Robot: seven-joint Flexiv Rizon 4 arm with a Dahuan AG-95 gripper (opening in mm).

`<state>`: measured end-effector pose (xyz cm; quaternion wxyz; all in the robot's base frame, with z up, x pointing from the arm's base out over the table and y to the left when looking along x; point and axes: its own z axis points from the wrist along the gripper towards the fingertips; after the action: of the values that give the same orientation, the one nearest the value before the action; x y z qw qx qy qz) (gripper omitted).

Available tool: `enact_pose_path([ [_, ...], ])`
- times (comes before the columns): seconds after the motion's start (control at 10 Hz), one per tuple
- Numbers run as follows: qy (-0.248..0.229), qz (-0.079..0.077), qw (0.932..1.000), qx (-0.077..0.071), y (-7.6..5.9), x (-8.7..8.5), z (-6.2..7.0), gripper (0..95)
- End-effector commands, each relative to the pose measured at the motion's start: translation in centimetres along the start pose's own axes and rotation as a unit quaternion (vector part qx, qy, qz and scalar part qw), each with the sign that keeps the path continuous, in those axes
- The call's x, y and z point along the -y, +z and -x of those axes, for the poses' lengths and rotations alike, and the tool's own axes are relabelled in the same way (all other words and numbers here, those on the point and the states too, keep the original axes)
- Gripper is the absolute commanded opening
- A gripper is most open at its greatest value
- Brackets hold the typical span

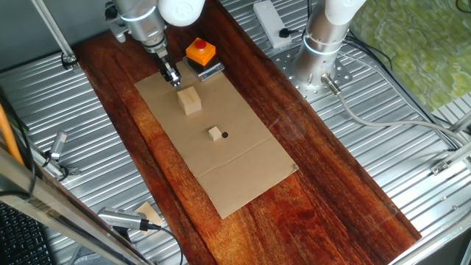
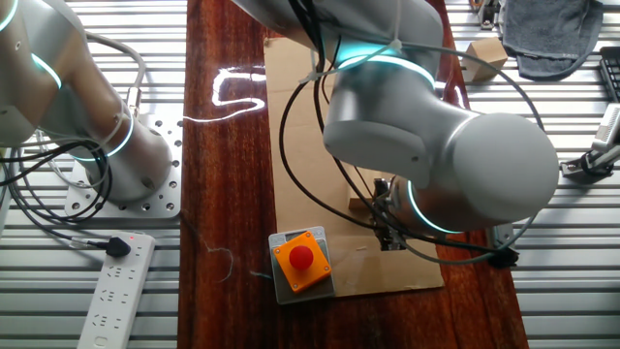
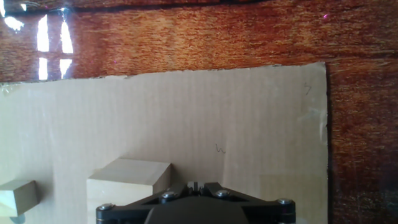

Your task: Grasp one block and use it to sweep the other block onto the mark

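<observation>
Larger block (image 1: 191,101) hidden by arm in other fixed view.

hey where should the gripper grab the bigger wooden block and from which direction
Take the larger wooden block from straight above, closing on two opposite flat side faces. It stands alone and upright on the cardboard, sides free, apart from the small cube. The gripper hangs just beside it, toward the orange button box.

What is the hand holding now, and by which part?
Nothing. The hand hangs beside the larger block, apart from it; the small cube lies untouched.
</observation>
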<state>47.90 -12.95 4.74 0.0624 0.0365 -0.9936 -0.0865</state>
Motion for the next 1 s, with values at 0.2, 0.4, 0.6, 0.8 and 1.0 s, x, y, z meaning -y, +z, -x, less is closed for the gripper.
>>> enact_pose_path([
  [0.2, 0.002, 0.000, 1.0000, 0.001, -0.01, 0.03, 0.00, 0.0],
  [0.4, 0.002, 0.000, 1.0000, 0.000, 0.00, 0.03, 0.00, 0.0],
  [0.6, 0.002, 0.000, 1.0000, 0.003, 0.01, 0.04, 0.00, 0.0],
  [0.8, -0.002, -0.001, 1.0000, 0.005, 0.01, 0.04, 0.00, 0.0],
  [1.0, -0.018, -0.001, 0.9998, 0.010, 0.01, 0.04, 0.00, 0.0],
])
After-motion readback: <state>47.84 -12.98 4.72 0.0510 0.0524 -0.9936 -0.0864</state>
